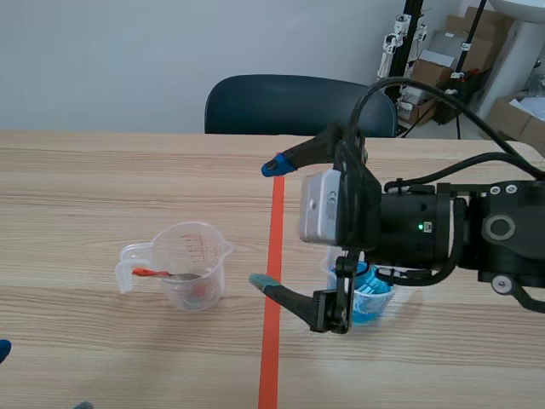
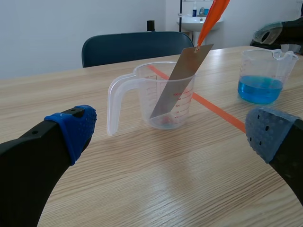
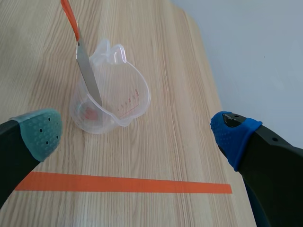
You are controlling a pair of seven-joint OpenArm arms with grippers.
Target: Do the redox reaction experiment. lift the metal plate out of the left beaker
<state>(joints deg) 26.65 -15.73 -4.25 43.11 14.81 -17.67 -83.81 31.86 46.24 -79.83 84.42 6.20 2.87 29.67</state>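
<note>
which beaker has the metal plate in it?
The clear handled beaker left of the orange tape line; the metal plate leans inside it. The other beaker holds only blue liquid.

Clear beaker (image 2: 142, 99) upright, grey metal plate (image 2: 182, 78) leaning inside — seemingly orange-tagged

Wall (image 1: 128, 60): plain, pale grey-white, behind the table.
Table (image 1: 85, 170): light wood-grain top.
Tape line (image 1: 272, 341): orange-red mark running down the table's middle.
Chair (image 1: 281, 102): dark blue backrest, just past the table's far edge.
Far right corner: cardboard boxes (image 1: 451, 47), black stand (image 1: 413, 25), white pedestal basin (image 1: 519, 34).
Light: even, with soft shadows.
</note>
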